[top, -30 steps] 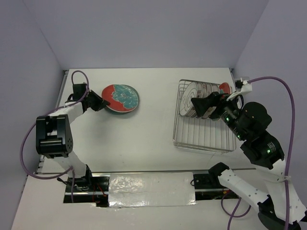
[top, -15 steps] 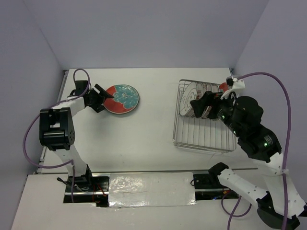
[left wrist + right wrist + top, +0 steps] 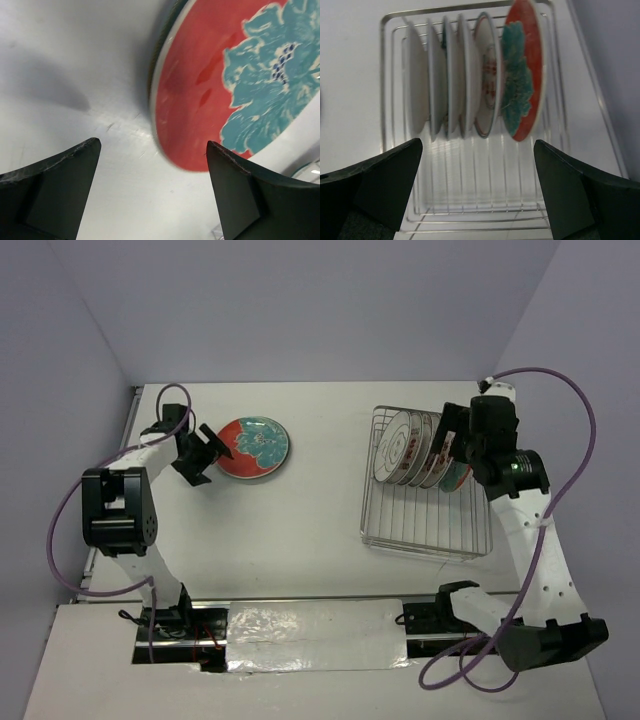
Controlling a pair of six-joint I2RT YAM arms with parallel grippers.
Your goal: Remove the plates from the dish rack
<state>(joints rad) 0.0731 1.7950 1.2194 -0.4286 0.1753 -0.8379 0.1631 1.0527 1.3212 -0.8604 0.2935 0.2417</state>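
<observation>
Standing on edge, plates [image 3: 470, 80] fill the far end of the dish rack [image 3: 420, 525], right hand [image 3: 478, 143] spread wide above it. Well left of the rack, a red plate [image 3: 253, 447] lies on the desk [image 3: 310, 500], left hand [image 3: 153, 144] wide beside it.

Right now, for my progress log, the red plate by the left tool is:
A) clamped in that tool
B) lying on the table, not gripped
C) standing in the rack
B: the red plate lies flat on the table, and the left tool is open beside it, not closed on its rim.
</observation>
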